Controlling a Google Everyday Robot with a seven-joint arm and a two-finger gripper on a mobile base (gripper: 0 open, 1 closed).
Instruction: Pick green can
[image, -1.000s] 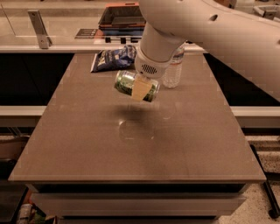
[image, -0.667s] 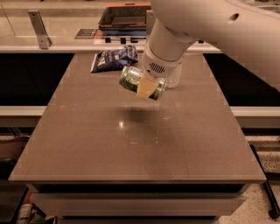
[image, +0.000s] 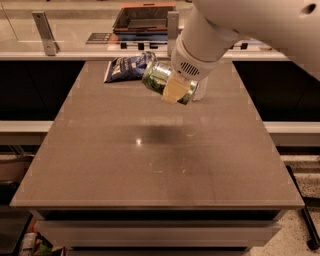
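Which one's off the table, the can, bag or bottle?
The green can, tilted in the gripper above the table; the blue snack bag and the bottle sit on it at the back.

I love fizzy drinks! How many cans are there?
1. The green can is held sideways in the gripper, up above the table, near the blue bag. The arm may hide others.

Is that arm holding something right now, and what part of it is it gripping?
Yes: the claw holds the green can by its side wall, tilted, in the air above the table.
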